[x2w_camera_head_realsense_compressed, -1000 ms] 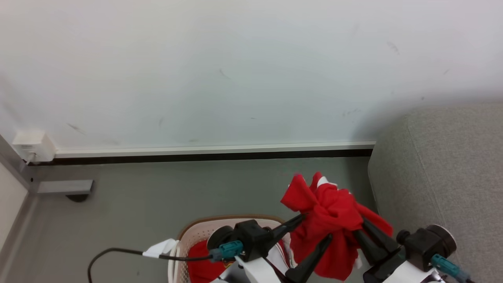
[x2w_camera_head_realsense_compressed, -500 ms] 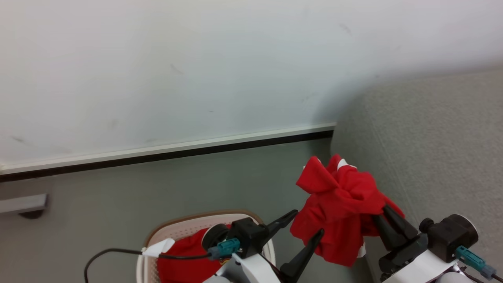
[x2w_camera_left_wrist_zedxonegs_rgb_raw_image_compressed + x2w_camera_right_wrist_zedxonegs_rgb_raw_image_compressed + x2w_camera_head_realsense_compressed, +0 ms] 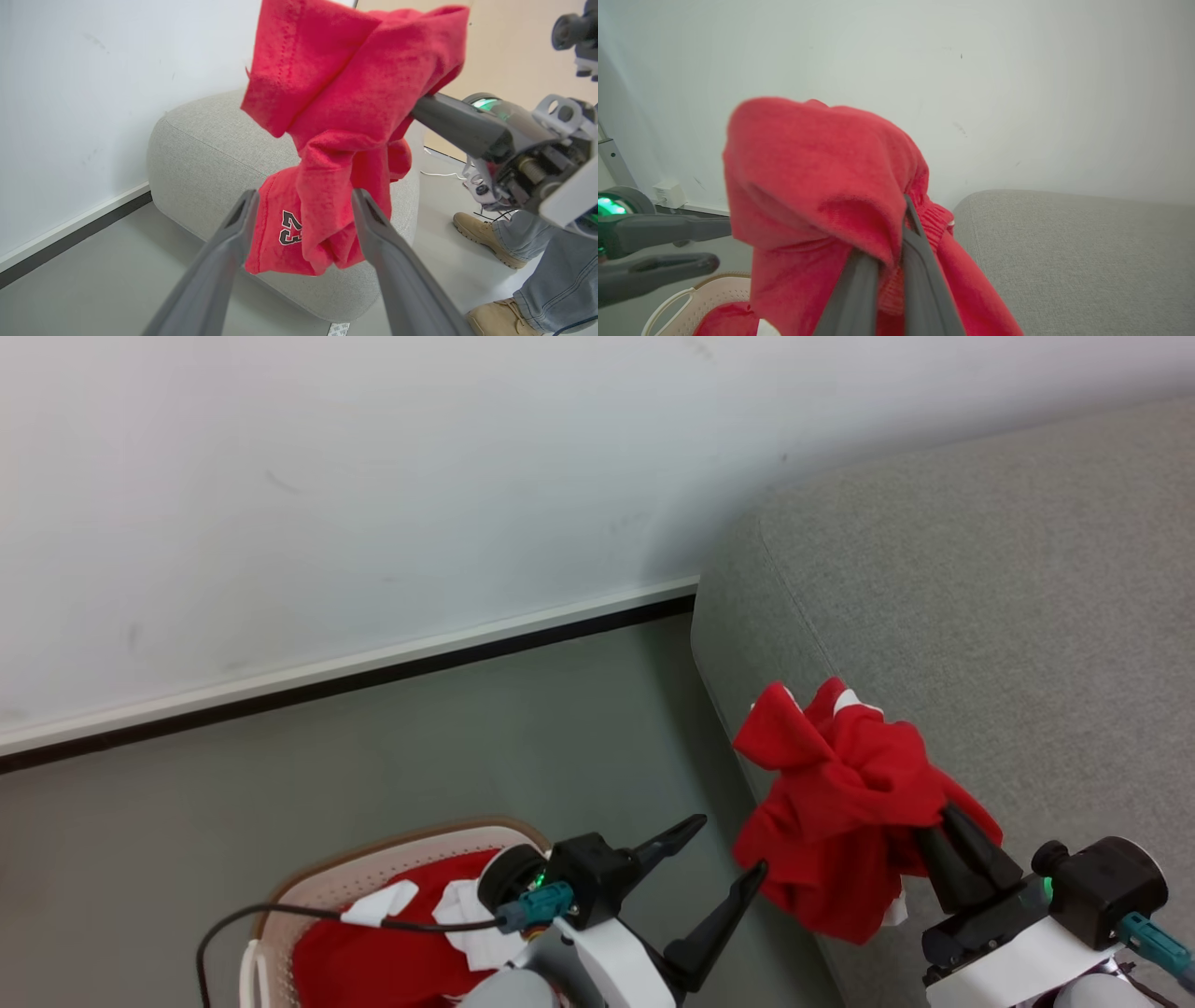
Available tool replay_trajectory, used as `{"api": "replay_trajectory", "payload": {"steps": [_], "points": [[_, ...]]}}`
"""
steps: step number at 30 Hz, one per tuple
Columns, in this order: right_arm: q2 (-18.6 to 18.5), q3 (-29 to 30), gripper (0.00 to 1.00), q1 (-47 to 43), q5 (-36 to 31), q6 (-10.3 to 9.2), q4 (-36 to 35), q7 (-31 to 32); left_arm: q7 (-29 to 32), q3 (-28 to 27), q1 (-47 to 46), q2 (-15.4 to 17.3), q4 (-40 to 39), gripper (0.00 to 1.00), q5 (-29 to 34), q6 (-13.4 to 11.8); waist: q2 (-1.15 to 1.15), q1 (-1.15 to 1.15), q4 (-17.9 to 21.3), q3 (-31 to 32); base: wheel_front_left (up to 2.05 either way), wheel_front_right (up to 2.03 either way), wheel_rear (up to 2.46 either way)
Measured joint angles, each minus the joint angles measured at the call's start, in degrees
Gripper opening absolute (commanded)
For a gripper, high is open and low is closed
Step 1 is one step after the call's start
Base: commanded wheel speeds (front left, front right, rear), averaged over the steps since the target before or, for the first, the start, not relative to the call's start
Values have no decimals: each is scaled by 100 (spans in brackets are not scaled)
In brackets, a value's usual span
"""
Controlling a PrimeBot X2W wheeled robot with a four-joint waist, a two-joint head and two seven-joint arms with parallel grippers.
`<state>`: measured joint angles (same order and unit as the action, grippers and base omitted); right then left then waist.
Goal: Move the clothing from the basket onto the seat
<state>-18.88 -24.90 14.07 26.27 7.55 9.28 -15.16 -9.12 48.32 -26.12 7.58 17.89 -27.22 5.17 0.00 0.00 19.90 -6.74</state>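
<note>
**Up at the seat's edge, held one-handed**

Carrying the clothing in the right gripper, jaws clamped shut on a bunched fold at the side around the middle, leaving only part to hang free below. Held high and clear of the floor, right against the rounded near edge of the seat. High enough, by the look of it, to pass over the padding rather than drag along it.

Spread wide on the left gripper, gripping nothing, fingers parked just beside the dangling hem. Brushing the fabric or a whisker short of it? Hard to call from these angles. Probably kept close to catch a slip.

Leaving more red and white fabric down in the basket on the floor, to be fetched later.

Worth minding the person's boots beyond the seat's far side before swinging across.
</note>
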Motion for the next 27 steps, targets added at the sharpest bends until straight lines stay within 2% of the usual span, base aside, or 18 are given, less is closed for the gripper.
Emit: {"api": "replay_trajectory", "payload": {"steps": [6,9,14,15,21,27], "points": [[74,342,0,121,-10,0,0,0,4,-20,-261,4,7,100,60,-1,0,0,47,-296,0,0,0],[110,702,0,365,-25,1,73,0,33,-73,-501,3,-36,100,93,-3,0,0,28,-539,0,0,0],[160,1653,0,1021,-165,1,240,-1,118,-156,-1129,11,-147,100,236,-36,0,0,-62,-1135,0,0,0],[101,2030,0,1370,-241,0,353,-1,154,-160,-1423,15,-178,100,309,-5,0,1,-122,-1425,0,0,0],[-437,3151,0,2451,-567,1,1020,0,13,-194,-2024,-75,-200,100,461,27,0,2,-422,-2253,0,0,0],[-1054,3804,0,3576,-662,1,1870,58,-214,-181,-2064,-169,-162,100,453,22,-1,2,-974,-2688,0,0,0]]}}
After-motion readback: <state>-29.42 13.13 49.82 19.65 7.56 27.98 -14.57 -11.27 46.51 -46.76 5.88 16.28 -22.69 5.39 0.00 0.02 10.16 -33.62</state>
